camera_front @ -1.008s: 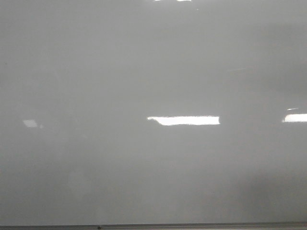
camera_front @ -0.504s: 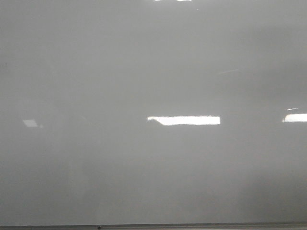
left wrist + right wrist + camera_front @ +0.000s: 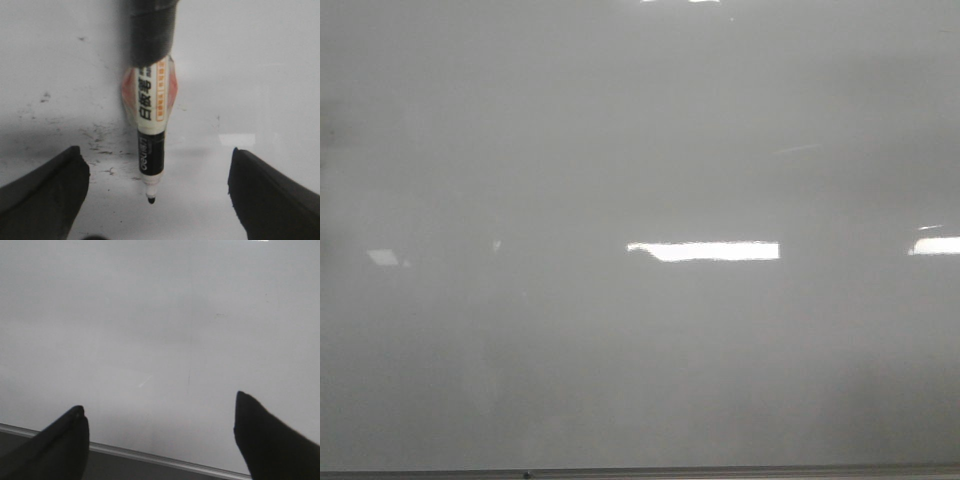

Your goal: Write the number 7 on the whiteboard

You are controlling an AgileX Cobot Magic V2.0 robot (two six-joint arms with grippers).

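A marker (image 3: 150,125) points at the whiteboard (image 3: 260,75), its dark tip (image 3: 151,200) sitting right at the surface or just off it; contact cannot be told. The marker has a white barrel with printed characters and an orange band, a black lower section, and a dark sleeve (image 3: 152,30) covering its far end. The left gripper (image 3: 157,192) has its two dark fingers (image 3: 45,195) spread wide, one on each side of the marker and well apart from it, so neither touches the barrel. The whiteboard around the tip carries small dark smudges and faint scratch-like specks (image 3: 100,137), and a pale rectangular reflection (image 3: 237,140) lies off to one side.
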